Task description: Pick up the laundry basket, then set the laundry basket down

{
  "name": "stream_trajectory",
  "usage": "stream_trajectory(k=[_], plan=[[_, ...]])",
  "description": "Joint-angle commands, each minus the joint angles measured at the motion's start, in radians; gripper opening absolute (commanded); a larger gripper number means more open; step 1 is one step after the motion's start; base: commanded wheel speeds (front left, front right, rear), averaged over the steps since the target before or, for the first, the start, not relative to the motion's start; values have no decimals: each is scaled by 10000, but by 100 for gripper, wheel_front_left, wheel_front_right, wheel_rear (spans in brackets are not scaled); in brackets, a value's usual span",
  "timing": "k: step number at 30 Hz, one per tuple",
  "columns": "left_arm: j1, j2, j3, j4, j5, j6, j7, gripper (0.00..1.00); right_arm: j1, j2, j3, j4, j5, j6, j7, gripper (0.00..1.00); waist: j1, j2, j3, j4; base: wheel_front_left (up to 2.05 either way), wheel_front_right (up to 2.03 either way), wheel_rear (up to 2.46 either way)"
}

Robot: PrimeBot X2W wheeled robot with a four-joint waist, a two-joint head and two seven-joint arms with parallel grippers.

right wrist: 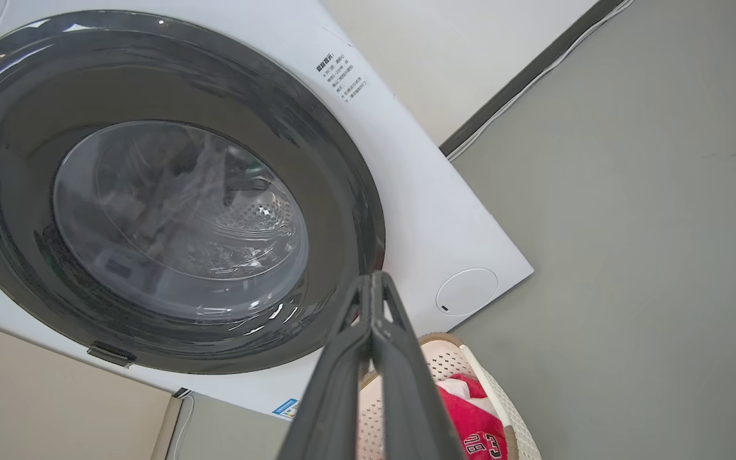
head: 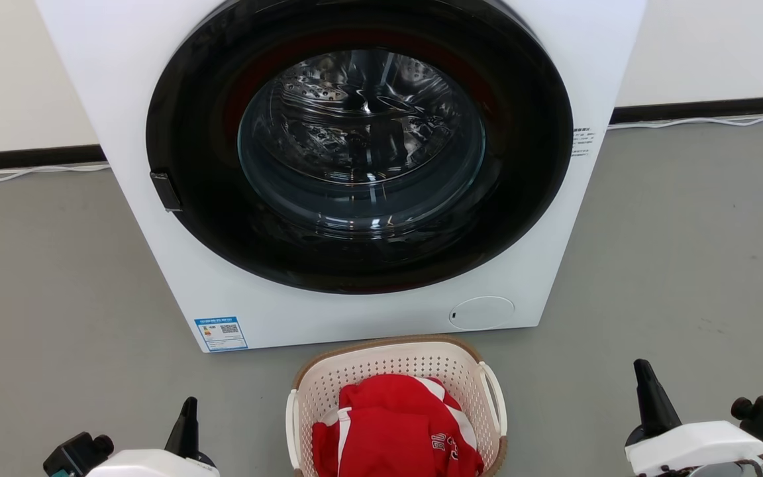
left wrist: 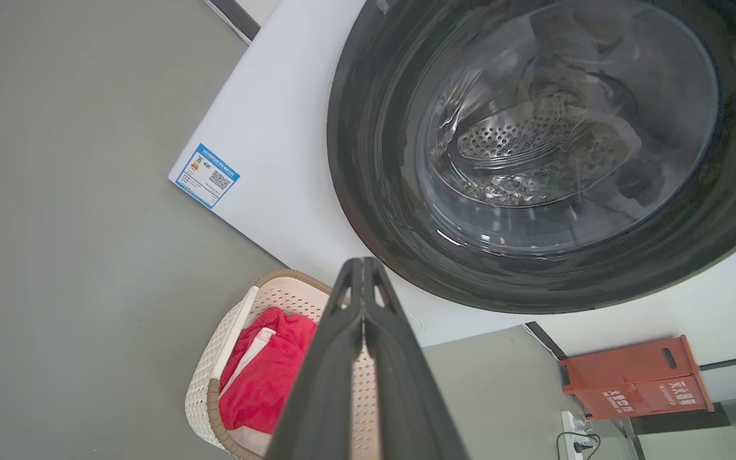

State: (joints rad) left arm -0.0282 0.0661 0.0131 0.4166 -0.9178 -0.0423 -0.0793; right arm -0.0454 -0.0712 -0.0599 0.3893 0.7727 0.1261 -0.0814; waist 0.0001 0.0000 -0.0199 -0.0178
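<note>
The laundry basket (head: 398, 361) stands on the grey floor just in front of the washing machine, cream-white with a brown rim band and white side handles. A red and white garment (head: 398, 427) lies in it. The left wrist view has the basket (left wrist: 214, 364) at the lower left, the right wrist view has the basket (right wrist: 451, 364) at the bottom. My left gripper (head: 188, 405) hangs left of the basket, fingers pressed together and empty. My right gripper (head: 642, 370) is off to its right, also shut and empty. Neither touches the basket.
A white front-loading washing machine (head: 275, 311) with a round dark door (head: 358, 139), shut, rises behind the basket. Grey floor (head: 686, 265) spreads on both sides, with a cable along the wall. An orange-red box (left wrist: 633, 377) and a power strip (left wrist: 572, 428) lie beside the machine.
</note>
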Motion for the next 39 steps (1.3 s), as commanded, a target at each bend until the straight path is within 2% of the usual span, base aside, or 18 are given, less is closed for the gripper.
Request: stream_trajectory(k=[1,39], plan=[[-513,61,213,-343,-273,-116,50,0,-441,-47,56,-365,331,37,84,0,-1,0,5,4,0,0,0],[-681,-67,680,-1143,-4156,-566,1150,0,-549,103,-294,-998,5030,42,1176,0,-1,0,137,106,0,0,0]])
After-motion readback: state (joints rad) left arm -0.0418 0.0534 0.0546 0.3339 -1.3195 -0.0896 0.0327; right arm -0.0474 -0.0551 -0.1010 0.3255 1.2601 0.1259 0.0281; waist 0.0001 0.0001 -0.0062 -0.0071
